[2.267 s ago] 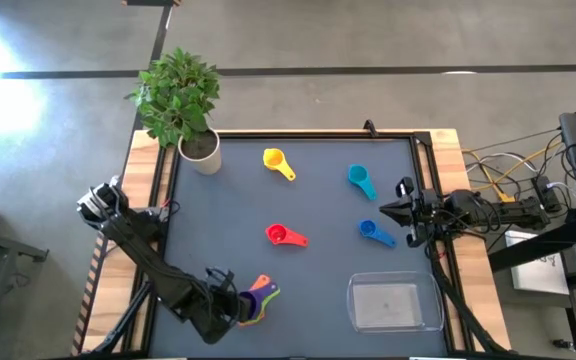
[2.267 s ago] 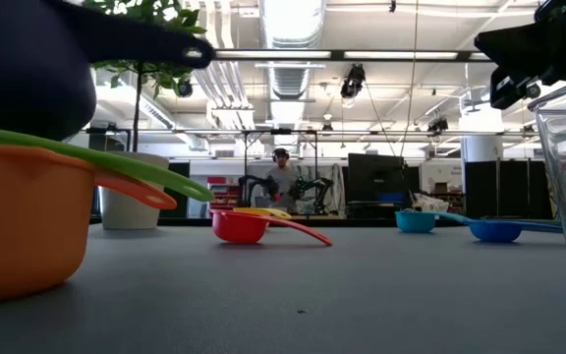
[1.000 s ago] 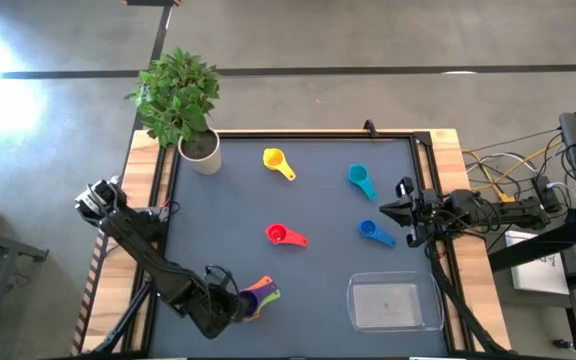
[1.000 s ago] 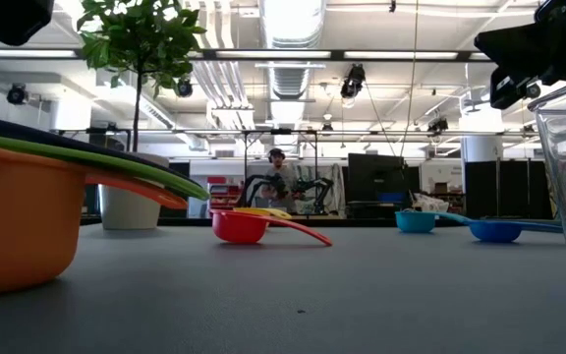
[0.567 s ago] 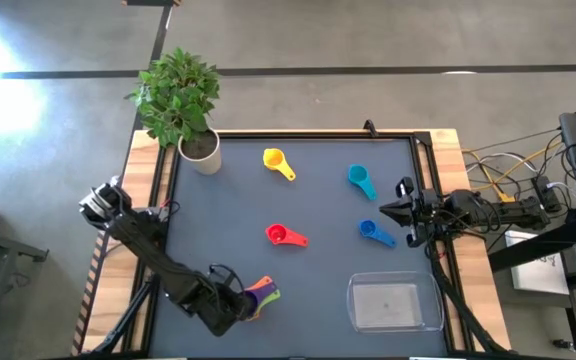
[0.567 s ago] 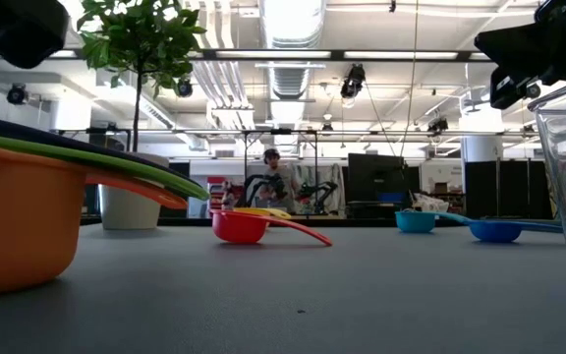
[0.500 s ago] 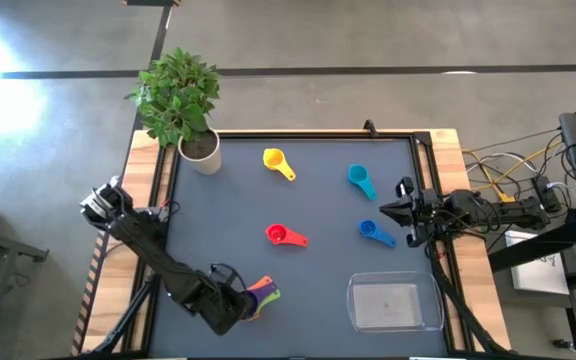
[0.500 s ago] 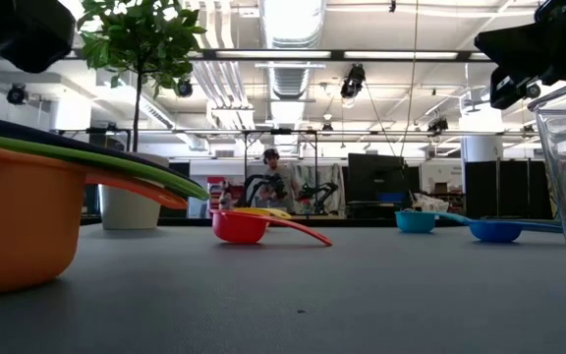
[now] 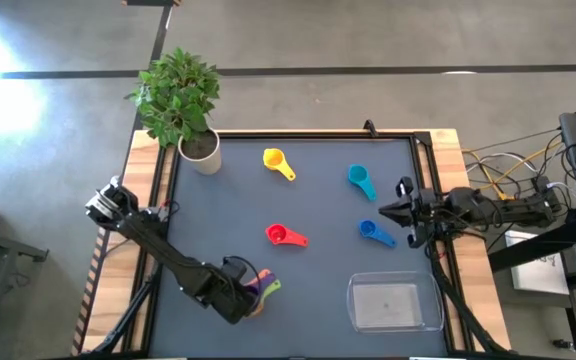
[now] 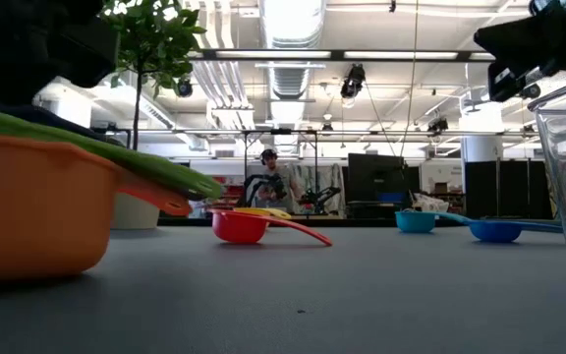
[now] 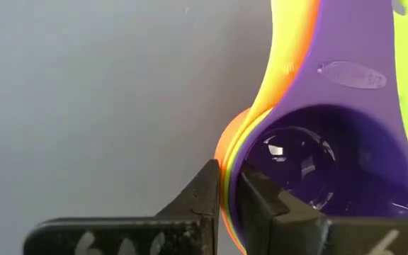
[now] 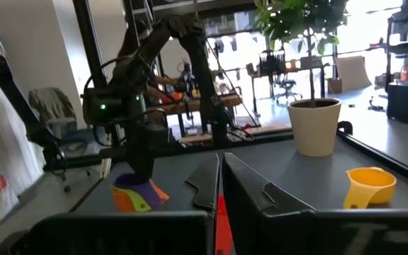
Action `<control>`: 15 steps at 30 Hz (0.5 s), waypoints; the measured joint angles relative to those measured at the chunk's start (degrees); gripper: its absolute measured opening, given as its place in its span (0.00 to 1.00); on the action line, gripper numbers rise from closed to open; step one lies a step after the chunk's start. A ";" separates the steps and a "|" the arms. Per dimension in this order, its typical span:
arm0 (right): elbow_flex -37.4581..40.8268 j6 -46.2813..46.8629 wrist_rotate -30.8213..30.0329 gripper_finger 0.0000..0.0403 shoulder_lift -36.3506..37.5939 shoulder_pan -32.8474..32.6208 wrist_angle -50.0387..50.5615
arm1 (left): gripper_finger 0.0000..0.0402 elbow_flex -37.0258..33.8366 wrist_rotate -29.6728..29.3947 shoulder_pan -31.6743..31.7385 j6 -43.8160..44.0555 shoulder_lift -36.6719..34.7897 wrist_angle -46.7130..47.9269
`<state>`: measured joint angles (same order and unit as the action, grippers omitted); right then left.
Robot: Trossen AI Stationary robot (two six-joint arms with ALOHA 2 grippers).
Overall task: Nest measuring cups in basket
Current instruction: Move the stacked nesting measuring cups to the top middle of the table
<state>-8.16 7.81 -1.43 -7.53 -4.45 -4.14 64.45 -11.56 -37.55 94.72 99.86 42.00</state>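
Purple, green and orange measuring cups sit nested in a stack (image 9: 260, 290) near the table's front left, and my left gripper (image 9: 240, 296) is shut on its rim. In the low view the orange cup (image 10: 28, 206) is outermost, with the green handle (image 10: 136, 162) above it. Yellow (image 9: 277, 162), teal (image 9: 360, 180), blue (image 9: 375, 232) and red (image 9: 284, 236) cups lie singly on the mat. The clear basket (image 9: 394, 303) stands at the front right. My right gripper (image 9: 398, 212) hovers shut at the right edge. My left gripper (image 11: 225, 180) pinches the stacked rims (image 11: 231, 166) to one side of the handles. One finger (image 11: 261, 202) is inside the purple bowl and the other (image 11: 200, 198) is outside the orange wall. The fingers come steeply from above. I cannot tell whether the stack's base still rests on the table.
A white pot with a green plant (image 9: 201, 150) stands at the far left corner. A raised frame (image 9: 428, 190) borders the mat. Bare mat lies between the stack and the basket.
My left gripper has moved down onto the nested stack, rolling as it went. In the low view the stack has shifted sideways, and its handles now slope downward.
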 joint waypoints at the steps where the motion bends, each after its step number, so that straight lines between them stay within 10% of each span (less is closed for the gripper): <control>1: -1.41 -0.53 0.00 0.02 -1.44 -0.01 0.85 | 0.04 -0.10 0.01 0.32 -0.92 0.00 0.05; 15: -21.19 -10.14 1.98 0.12 -34.32 -0.02 4.23 | 0.02 -1.94 -1.66 6.63 -21.07 -0.68 1.98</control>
<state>-29.35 -2.33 0.55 -41.84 -4.47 0.09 62.51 -13.22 -30.91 73.65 99.17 43.98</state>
